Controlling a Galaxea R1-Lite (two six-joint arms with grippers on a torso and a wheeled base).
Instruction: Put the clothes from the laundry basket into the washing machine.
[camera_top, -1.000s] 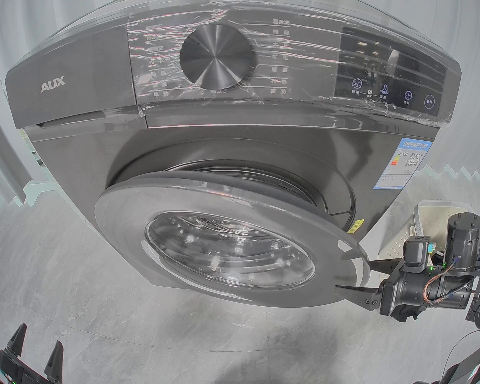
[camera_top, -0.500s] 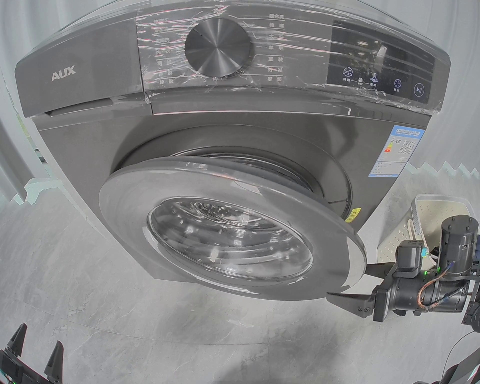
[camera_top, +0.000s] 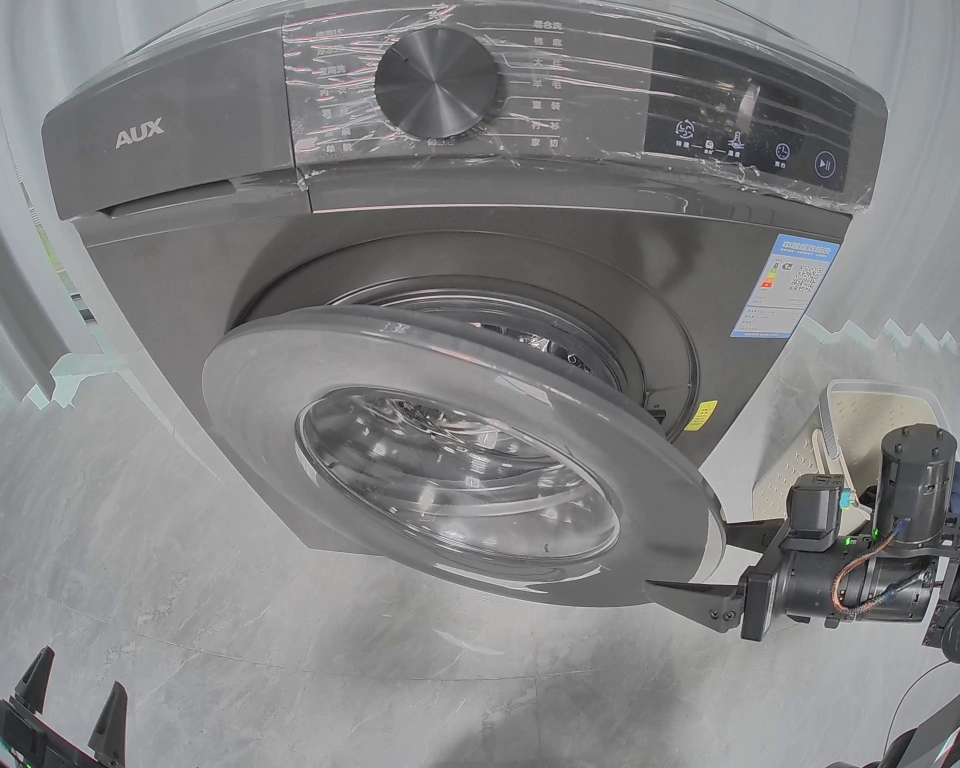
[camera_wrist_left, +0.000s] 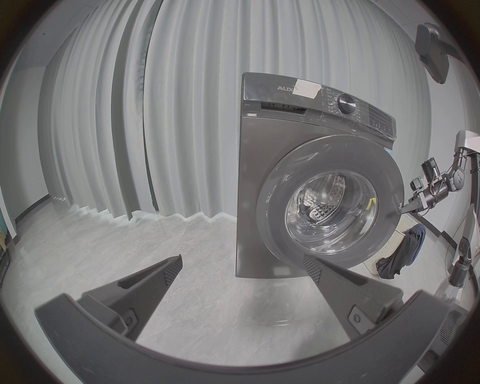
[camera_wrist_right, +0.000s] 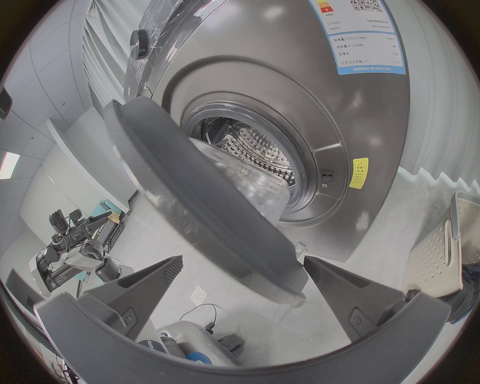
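Washing machine (camera_top: 190, 290), grey and front-loading, stands on the pale tiled floor (camera_top: 150, 600). It has a silver logo (camera_top: 138, 132) on the detergent drawer front. Small print circles the round dial (camera_top: 437, 82) under wrinkled plastic film. A dark touch panel (camera_top: 750, 110) carries lit icons. A blue-and-white rating label (camera_top: 785, 285) with a square code sits to the right of the drum opening. A yellow warning sticker (camera_top: 702, 415) is beside the latch.

The door (camera_top: 460, 480) hangs partly open. The right gripper (camera_top: 690, 557) is at its free edge with its fingers spread wide, and the door rim lies between them. I cannot tell whether they touch it.

The left gripper (camera_top: 78, 672) hangs low on the robot's left, well apart from the machine. Its fingers are also wide and hold nothing.

The white perforated laundry basket (camera_top: 880, 420) stands on the floor just right of the machine. Dark clothes (camera_wrist_left: 402, 250) are draped over its side.

The head camera has shifted since a second ago. Set against the machine's front, the door has swung further out, and the perforated drum (camera_top: 530, 330) now shows above its rim. The right gripper has stayed at the door's edge.
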